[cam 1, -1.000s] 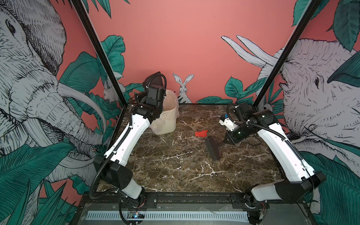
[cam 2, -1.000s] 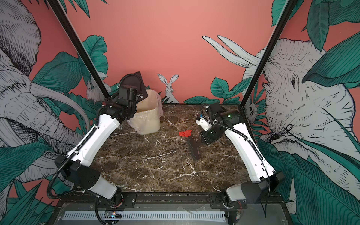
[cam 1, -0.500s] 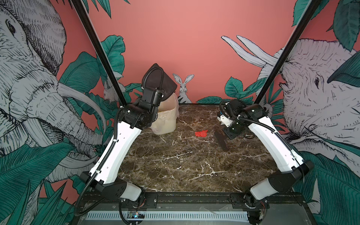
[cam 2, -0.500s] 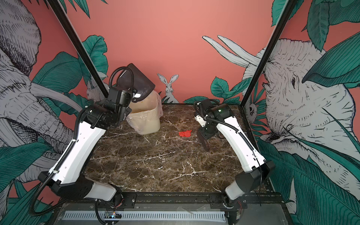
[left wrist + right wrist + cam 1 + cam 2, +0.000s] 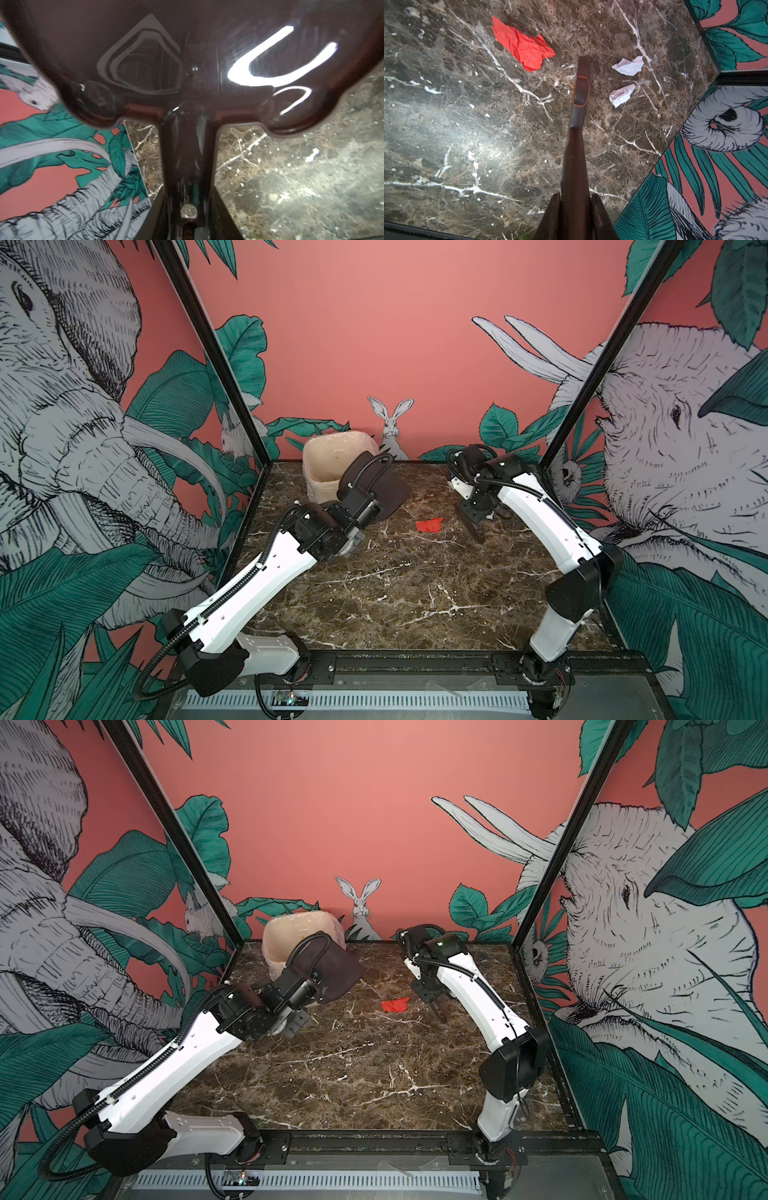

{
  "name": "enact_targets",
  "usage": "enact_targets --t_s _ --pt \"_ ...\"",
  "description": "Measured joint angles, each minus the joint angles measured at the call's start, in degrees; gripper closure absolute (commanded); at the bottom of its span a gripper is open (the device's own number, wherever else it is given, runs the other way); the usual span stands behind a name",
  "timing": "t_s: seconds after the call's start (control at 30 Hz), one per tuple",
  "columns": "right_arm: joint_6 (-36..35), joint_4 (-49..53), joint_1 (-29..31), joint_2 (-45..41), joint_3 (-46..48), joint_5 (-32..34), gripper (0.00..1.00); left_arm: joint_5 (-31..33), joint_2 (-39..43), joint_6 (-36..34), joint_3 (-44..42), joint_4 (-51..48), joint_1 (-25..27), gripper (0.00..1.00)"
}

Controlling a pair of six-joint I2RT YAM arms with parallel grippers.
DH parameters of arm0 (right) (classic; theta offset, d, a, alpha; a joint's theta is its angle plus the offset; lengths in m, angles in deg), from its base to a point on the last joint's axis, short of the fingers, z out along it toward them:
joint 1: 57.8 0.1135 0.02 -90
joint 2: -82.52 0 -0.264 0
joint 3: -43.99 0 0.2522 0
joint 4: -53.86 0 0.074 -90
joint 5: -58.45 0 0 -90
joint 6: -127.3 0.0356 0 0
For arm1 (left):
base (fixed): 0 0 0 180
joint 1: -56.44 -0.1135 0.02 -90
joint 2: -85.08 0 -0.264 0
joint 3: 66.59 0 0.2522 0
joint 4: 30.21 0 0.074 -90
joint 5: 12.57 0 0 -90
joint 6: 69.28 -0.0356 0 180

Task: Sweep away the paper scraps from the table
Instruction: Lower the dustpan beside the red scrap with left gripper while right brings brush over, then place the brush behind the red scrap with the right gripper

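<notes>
1. The left gripper (image 5: 360,507) grips a glossy dark brown plastic dustpan (image 5: 384,489), now lowered from above the beige lined bin (image 5: 318,456) to just beside it
2. The right gripper (image 5: 574,209), shut on a slim brown brush (image 5: 580,93), is still right of the bin
3. A crumpled red paper scrap (image 5: 429,525) lies on the dark marble-look table (image 5: 395,593) between bin and brush, two white paper scraps (image 5: 629,66) (image 5: 622,95) beyond: another sweep is due, I judge

- We log the table (image 5: 395,593) top as brown marble-look, smooth, polished enough to carry a pale sheen.
- The dustpan (image 5: 207,52): dark brown plastic, very glossy, with bright highlights and fine scratches.
- The brush handle (image 5: 576,145): dark plastic too, smooth, duller shine.
- The red paper scrap (image 5: 523,47) and white paper scraps (image 5: 629,66): matt paper, creased and crumpled.
- The bin (image 5: 328,456): cream, lined with thin crinkled film.
</notes>
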State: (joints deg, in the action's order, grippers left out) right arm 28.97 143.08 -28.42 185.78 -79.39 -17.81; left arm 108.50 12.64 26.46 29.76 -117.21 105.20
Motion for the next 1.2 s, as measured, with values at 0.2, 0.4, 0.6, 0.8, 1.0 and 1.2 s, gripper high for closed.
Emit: enact_targets --t_s 0.2,0.4,0.6,0.8,1.0,1.2 --pt "-1.77 -0.87 0.57 4.63 -3.72 0.63 1.00 -4.52 1.07 6.34 -9.40 0.70 2.99 1.00" --pt "-3.74 -0.90 2.47 7.54 -7.54 2.67 1.00 -10.34 1.14 10.71 -17.64 4.79 3.74 1.00" --pt "-5.25 -0.85 4.85 11.34 -10.14 5.20 1.00 -14.10 1.11 13.84 -22.60 8.44 4.98 1.00" --pt "-7.17 -0.26 7.19 13.68 -11.10 7.02 1.00 -15.85 1.07 15.72 -25.27 10.34 5.84 1.00" --pt "-7.80 0.79 9.70 13.66 -11.10 6.86 1.00 -17.59 0.68 17.25 -27.85 12.13 6.64 1.00" --pt "-7.78 2.64 13.29 13.33 -11.10 5.84 1.00 -19.23 -1.49 18.58 -29.22 14.14 8.24 1.00"
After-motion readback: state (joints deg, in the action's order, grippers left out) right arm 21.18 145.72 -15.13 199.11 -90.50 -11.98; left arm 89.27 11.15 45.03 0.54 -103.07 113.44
